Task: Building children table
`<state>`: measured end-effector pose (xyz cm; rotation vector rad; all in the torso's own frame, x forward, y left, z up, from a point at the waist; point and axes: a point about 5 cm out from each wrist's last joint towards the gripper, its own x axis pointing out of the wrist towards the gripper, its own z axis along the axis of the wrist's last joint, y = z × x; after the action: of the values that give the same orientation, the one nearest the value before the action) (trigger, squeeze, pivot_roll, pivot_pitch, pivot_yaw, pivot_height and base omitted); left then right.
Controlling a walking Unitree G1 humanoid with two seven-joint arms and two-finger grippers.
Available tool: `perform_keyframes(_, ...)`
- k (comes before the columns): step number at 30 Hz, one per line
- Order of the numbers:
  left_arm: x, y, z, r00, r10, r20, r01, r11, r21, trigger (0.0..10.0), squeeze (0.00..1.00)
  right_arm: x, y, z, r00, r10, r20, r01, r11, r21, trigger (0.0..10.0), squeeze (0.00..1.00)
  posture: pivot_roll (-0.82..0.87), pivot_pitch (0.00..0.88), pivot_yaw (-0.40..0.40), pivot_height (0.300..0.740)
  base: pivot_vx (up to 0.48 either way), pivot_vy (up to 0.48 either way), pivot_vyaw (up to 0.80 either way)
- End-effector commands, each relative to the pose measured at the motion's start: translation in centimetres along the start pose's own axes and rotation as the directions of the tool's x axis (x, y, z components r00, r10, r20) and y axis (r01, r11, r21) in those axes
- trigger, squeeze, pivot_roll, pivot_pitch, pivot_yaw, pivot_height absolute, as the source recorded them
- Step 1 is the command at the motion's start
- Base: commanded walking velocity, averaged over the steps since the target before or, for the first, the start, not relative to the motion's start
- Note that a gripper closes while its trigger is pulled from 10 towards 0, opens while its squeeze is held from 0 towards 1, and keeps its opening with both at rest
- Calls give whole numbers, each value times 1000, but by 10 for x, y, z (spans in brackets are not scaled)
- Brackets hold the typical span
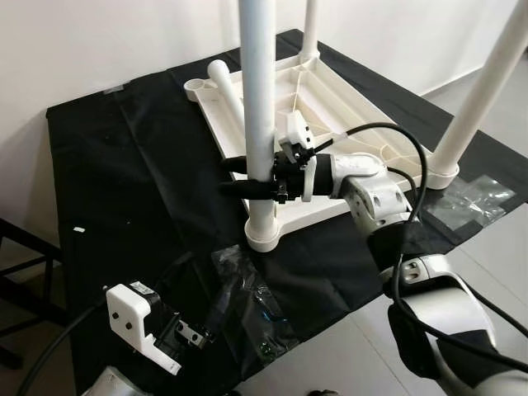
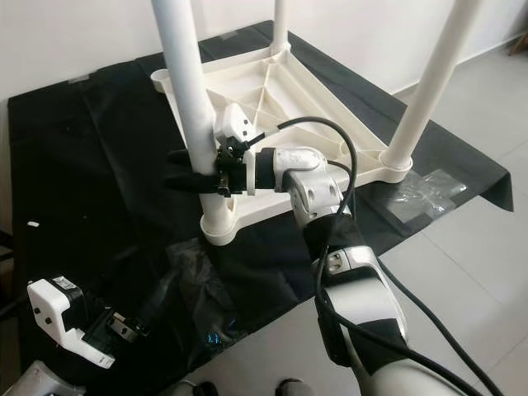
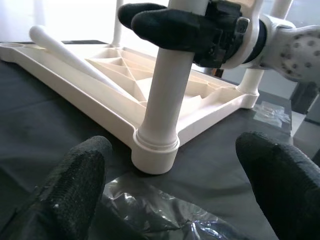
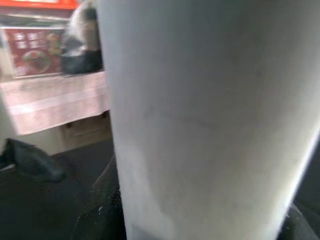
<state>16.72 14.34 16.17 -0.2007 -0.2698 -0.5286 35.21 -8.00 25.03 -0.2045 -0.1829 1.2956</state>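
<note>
Black cloth (image 1: 124,165) covers a table by a white wall. My right gripper (image 1: 239,176) pinches 1 leg (image 1: 259,115); my left gripper (image 3: 170,185) is spread. Leg tops are cut off.

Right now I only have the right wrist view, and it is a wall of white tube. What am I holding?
Observer: The right gripper is closed around the nearest upright white plastic table leg, above its socket.
Operator: Is that leg seated in the tabletop?
Observer: It stands in the near corner socket of the upturned white plastic tabletop on the black cloth.
Operator: How many legs are left?
Observer: One loose white leg lies across the tabletop's underside; three stand upright.
Operator: Where is my other arm?
Observer: The left gripper hangs open, low near the clear plastic wrapping.
</note>
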Motion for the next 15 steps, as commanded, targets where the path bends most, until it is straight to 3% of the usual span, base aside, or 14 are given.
perform_keyframes(1,-3,1,-2,1000,8,-19,-8,1000,4,10000,0,-8,-1,-7,988,-157,-8,157,988,10,0,0,-2,205,39,740,0,0,0)
perform_keyframes(2,-3,2,-2,1000,7,-20,-7,1000,5,10000,0,-8,5,-20,946,-322,-44,324,945,44,0,0,-7,201,36,740,0,0,0)
perform_keyframes(3,-3,2,-2,1000,7,-20,-7,1000,5,10000,0,-8,5,-20,946,-322,-44,324,945,44,0,0,-7,201,36,740,0,0,0)
perform_keyframes(4,-3,2,-2,1000,6,-20,-6,1000,5,10000,0,-9,9,-27,899,-431,-75,435,898,60,0,0,-7,201,36,740,0,0,0)
perform_keyframes(5,-3,2,-2,1000,6,-20,-6,1000,5,10000,0,-9,9,-27,899,-431,-75,435,898,60,0,0,-7,201,36,740,0,0,0)
perform_keyframes(6,-3,3,-2,1000,6,-21,-6,1000,7,10000,0,-18,16,-40,730,-671,-129,682,724,98,0,0,-11,196,42,740,0,0,0)
perform_keyframes(7,-3,3,-2,1000,6,-21,-6,1000,7,10000,0,-18,16,-40,730,-671,-129,682,724,98,0,0,-11,196,42,740,0,0,0)
perform_keyframes(8,-3,4,-3,1000,6,-22,-6,1000,9,10000,0,-17,42,-55,658,-727,-197,750,655,89,0,0,-16,195,53,740,0,0,0)
perform_keyframes(9,-3,4,-3,1000,6,-22,-6,1000,9,10000,0,-17,42,-55,658,-727,-197,750,655,89,0,0,-16,195,53,740,0,0,0)
perform_keyframes(10,-2,6,-3,1000,6,-23,-6,1000,10,10000,0,-16,59,-63,626,-745,-229,775,628,76,0,0,-22,181,56,740,0,0,0)
perform_keyframes(11,-2,6,-3,1000,6,-23,-6,1000,10,10000,0,-16,59,-63,626,-745,-229,775,628,76,0,0,-22,181,56,740,0,0,0)
perform_keyframes(12,-2,7,-5,1000,5,-25,-5,1000,10,10000,0,-13,68,-66,626,-742,-241,773,631,62,0,0,-16,174,50,740,0,0,0)
perform_keyframes(13,-1,7,-5,1000,5,-26,-4,1000,9,10000,0,-9,70,-66,653,-719,-237,747,662,51,0,0,-16,174,50,740,0,0,0)
perform_keyframes(15,-1,7,-6,1000,4,-26,-4,1000,8,10000,0,-8,67,-66,656,-718,-233,744,667,43,0,0,-16,174,50,740,0,0,0)
